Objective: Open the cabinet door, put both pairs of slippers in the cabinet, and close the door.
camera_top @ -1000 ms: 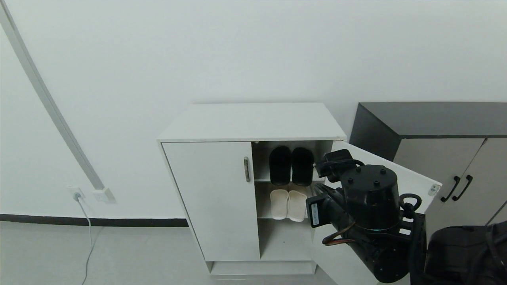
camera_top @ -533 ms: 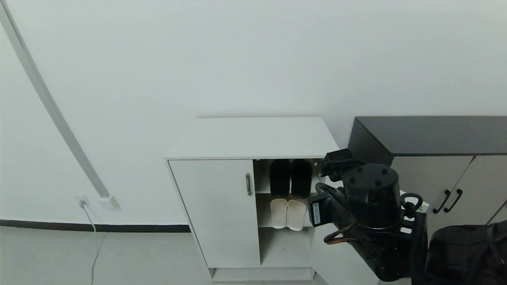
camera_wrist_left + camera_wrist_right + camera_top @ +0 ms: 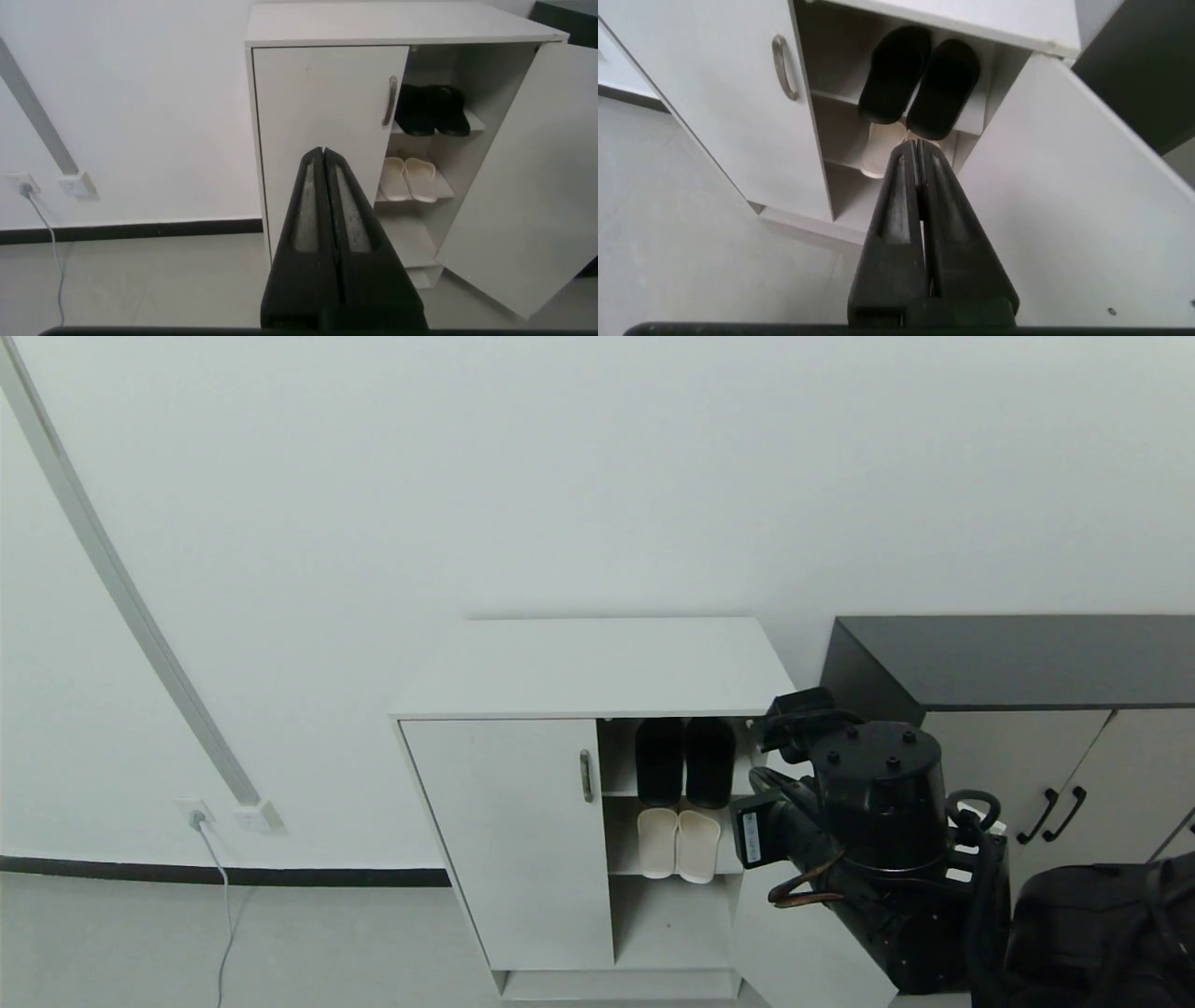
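Note:
The white cabinet [image 3: 597, 665] stands against the wall with its left door [image 3: 509, 840] shut and its right door [image 3: 533, 187] swung open. A pair of black slippers [image 3: 684, 761] lies on the upper shelf. A pair of white slippers [image 3: 679, 831] lies on the shelf below. My right arm [image 3: 873, 803] is in front of the open door. Its gripper [image 3: 915, 145] is shut and empty, pointing at the shelves from a short way off. My left gripper [image 3: 323, 151] is also shut and empty. It is held well back from the cabinet, facing the shut door.
A dark grey cabinet [image 3: 1018, 653] with black handles stands right of the white one, behind the open door. A wall socket [image 3: 196, 817] with a cable hanging to the floor is at the left. A slanted wall trunking [image 3: 121, 588] runs above it. Bare floor lies before the cabinet.
The whole head picture has shifted: the cabinet now sits lower and looks a little smaller, so the camera has moved. The slippers stay on their shelves.

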### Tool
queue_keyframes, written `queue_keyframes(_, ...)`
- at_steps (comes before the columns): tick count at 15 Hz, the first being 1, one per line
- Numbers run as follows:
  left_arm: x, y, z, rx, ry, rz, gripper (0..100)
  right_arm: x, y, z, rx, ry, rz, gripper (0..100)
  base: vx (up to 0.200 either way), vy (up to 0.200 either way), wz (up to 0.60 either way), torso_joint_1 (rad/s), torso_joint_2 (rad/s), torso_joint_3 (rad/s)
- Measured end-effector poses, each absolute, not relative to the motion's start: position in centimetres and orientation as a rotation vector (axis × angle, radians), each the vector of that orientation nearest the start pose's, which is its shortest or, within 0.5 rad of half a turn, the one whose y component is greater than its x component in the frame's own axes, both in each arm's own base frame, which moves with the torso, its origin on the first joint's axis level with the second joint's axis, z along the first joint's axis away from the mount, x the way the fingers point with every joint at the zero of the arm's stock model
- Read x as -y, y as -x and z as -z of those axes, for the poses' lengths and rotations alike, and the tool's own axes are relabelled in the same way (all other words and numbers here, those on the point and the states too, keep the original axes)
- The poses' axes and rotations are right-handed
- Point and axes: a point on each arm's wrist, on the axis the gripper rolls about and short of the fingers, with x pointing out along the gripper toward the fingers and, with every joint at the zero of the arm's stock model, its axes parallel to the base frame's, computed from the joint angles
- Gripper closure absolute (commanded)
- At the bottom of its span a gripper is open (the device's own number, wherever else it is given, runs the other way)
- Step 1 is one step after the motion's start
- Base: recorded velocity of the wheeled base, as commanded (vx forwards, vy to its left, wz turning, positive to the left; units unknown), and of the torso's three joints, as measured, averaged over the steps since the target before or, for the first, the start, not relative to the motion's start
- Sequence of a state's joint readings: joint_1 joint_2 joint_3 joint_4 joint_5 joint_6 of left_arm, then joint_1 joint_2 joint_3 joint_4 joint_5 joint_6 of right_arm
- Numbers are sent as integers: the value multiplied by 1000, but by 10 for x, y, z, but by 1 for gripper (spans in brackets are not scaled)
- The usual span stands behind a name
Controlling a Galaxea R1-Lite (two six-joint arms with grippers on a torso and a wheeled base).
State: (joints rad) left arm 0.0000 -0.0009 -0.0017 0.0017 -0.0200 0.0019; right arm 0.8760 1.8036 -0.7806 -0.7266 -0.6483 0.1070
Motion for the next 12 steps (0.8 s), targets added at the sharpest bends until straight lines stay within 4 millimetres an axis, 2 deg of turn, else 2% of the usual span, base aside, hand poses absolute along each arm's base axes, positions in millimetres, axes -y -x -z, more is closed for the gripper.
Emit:
queue_keyframes(5,0,23,-76,1,-2,20,100,-235,-215,-153,-231,100,-224,100,0,0,0,0,0,0)
queue_keyframes(12,0,23,-76,1,-3,21,100,-235,-214,-152,-233,102,-225,100,0,0,-600,7,2,0)
